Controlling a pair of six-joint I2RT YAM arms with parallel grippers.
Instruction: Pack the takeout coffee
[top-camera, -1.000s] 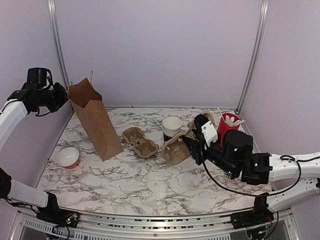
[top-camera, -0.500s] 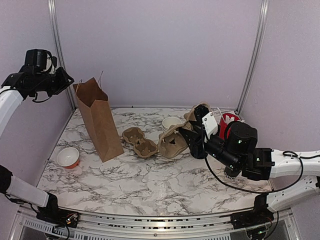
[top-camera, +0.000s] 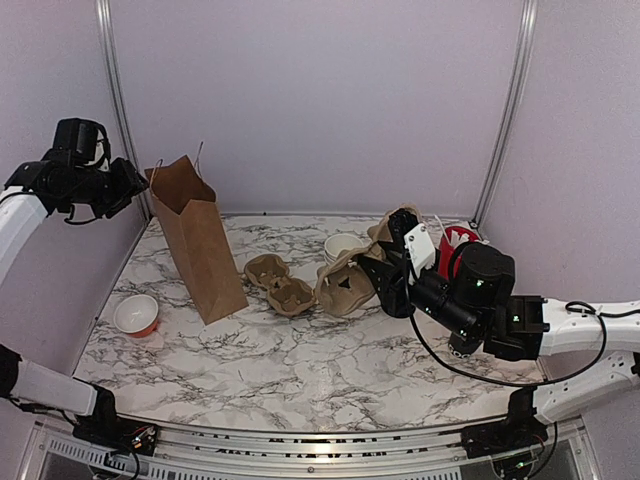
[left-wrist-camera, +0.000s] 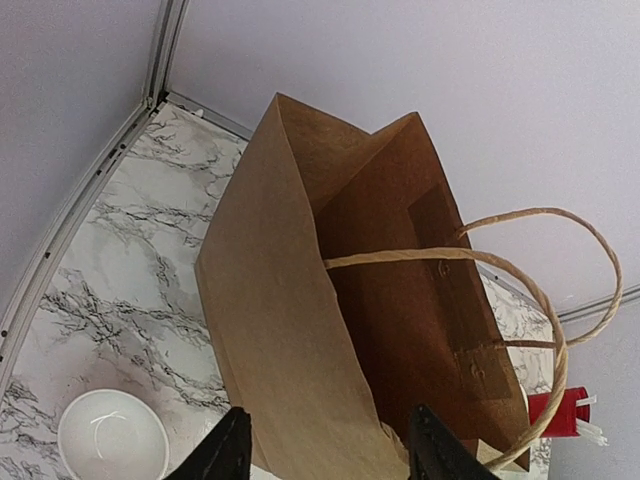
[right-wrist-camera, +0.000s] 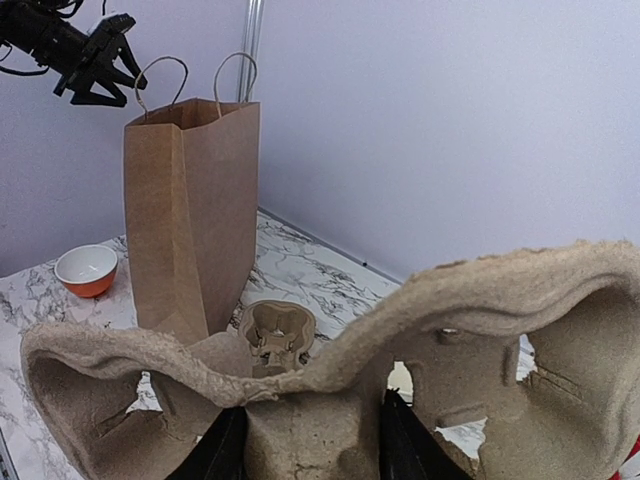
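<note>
The takeout coffee (top-camera: 343, 243) shows only as a white cup rim at the back of the table, its body hidden behind a pulp cup carrier (top-camera: 345, 285). My right gripper (top-camera: 385, 280) grips that carrier (right-wrist-camera: 480, 330) and holds it tilted above the table, the fingers on either side of its middle post. My left gripper (top-camera: 125, 185) hangs open just left of the top of a standing brown paper bag (top-camera: 200, 250). In the left wrist view the bag's open mouth (left-wrist-camera: 400, 260) lies ahead of the gripper (left-wrist-camera: 330, 450), with nothing between the fingers.
A second pulp carrier (top-camera: 280, 283) lies on the marble beside the bag. A red cup of white stirrers (top-camera: 455, 248) stands behind my right arm. An orange bowl with a white inside (top-camera: 135, 315) sits near the left edge. Walls close in the back and sides.
My left gripper opened, let go of the bag's rim and stayed beside it; the bag stands more upright. My right gripper lifted the carrier a little.
</note>
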